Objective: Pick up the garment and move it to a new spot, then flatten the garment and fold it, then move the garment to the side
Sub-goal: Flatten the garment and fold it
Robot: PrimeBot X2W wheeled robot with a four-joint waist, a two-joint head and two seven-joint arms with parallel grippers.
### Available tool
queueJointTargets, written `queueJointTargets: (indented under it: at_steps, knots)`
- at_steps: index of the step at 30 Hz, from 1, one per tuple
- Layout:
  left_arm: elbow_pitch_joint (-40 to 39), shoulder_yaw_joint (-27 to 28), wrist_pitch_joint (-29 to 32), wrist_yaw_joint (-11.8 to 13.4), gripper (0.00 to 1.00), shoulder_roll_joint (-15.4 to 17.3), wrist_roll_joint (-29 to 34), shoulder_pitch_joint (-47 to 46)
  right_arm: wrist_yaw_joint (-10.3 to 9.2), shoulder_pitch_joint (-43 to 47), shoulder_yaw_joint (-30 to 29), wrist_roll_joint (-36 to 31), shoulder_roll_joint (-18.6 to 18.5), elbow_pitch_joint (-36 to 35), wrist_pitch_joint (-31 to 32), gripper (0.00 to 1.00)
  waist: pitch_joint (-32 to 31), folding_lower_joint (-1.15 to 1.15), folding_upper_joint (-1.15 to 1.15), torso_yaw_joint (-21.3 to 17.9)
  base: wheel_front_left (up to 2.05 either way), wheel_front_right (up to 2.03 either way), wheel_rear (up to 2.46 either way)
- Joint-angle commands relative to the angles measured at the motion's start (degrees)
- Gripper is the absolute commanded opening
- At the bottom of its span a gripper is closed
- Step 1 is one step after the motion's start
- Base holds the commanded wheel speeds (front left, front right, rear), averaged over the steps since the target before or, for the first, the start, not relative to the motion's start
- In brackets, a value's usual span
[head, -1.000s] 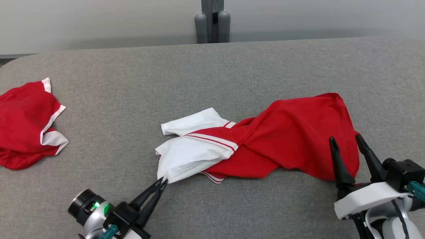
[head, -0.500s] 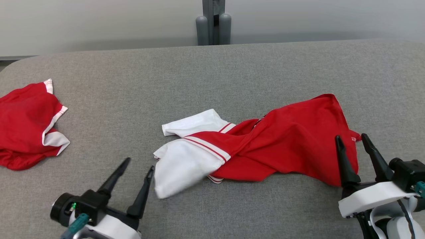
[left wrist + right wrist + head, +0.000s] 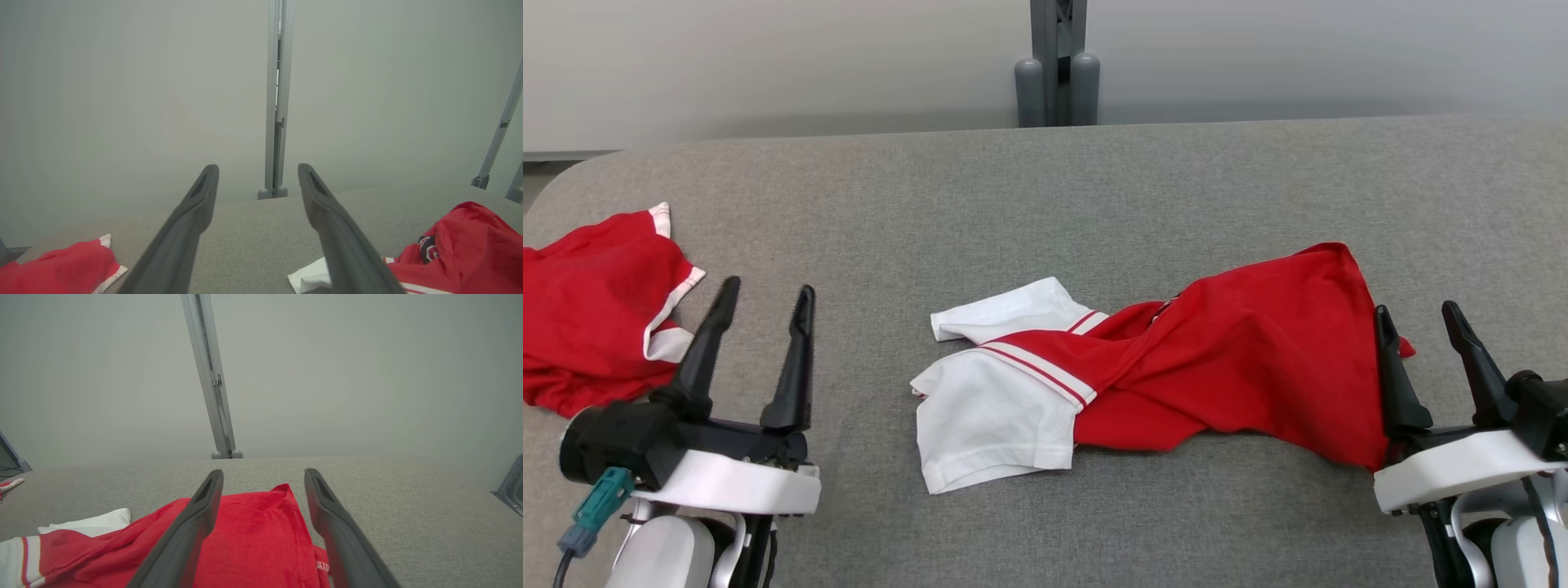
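The garment (image 3: 1217,367), a red shirt with white striped sleeves, lies twisted and bunched across the middle of the grey table (image 3: 1045,188); its white sleeve (image 3: 988,416) points toward me. My left gripper (image 3: 765,294) stands open at the lower left, well clear of the sleeve, nothing between its fingers. At the lower right my right gripper (image 3: 1419,315) is open beside the shirt's red hem. The left wrist view shows the left gripper (image 3: 258,170) open above the table, the garment (image 3: 461,245) at its right. In the right wrist view the right gripper (image 3: 264,473) hangs open over the red cloth (image 3: 253,543).
A second red garment with white trim (image 3: 596,318) lies crumpled at the table's left edge, close to my left gripper. A grey post (image 3: 1058,65) stands behind the far edge against a pale wall. Bare grey table surface stretches along the back and front.
My left gripper let go of the white sleeve, opened and drew back to the left. The sleeve dropped flat on the table. The camera tilted slightly.
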Motion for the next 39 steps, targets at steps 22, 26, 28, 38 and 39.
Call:
queueJointTargets:
  at_steps: [22, 26, 28, 38, 39]
  knots:
    - [1.71, 1.19, 3.85, 4.46, 1.0, 1.93, 0.0, 8.33, 0.0, 4.1, 0.5, -2.19, -0.35, 0.43, 0.54, 1.0, -5.12, 0.0, 0.0, -1.55, 0.0, 0.0, 0.0]
    - [1.96, 0.8, 3.92, 4.44, 1.0, 2.14, 0.09, 8.17, 0.0, 4.22, 0.72, -2.12, -0.35, 0.35, 0.9, 1.0, -5.63, 0.0, 0.0, -1.41, 0.0, 0.0, 0.0]
    - [1.92, 0.62, 4.09, 4.48, 1.0, 2.17, 0.08, 7.97, 0.0, 4.37, 0.89, -1.97, -0.35, 0.31, 1.1, 1.0, -5.79, 0.0, 0.0, -1.43, 0.0, 0.0, 0.0]
    - [1.88, 0.07, 4.27, 4.92, 1.0, 2.27, -0.09, 7.52, 0.0, 4.02, 1.34, -1.46, -0.35, 0.15, 1.03, 1.0, -5.85, 0.0, 0.0, -1.54, 0.0, 0.0, 0.0]
    - [1.8, -0.05, 4.36, 4.95, 1.0, 2.28, -0.04, 7.31, 0.0, 3.92, 1.39, -1.33, -0.35, 0.18, 0.99, 1.0, -5.81, 0.0, 0.0, -1.51, 0.0, 0.0, 0.0]
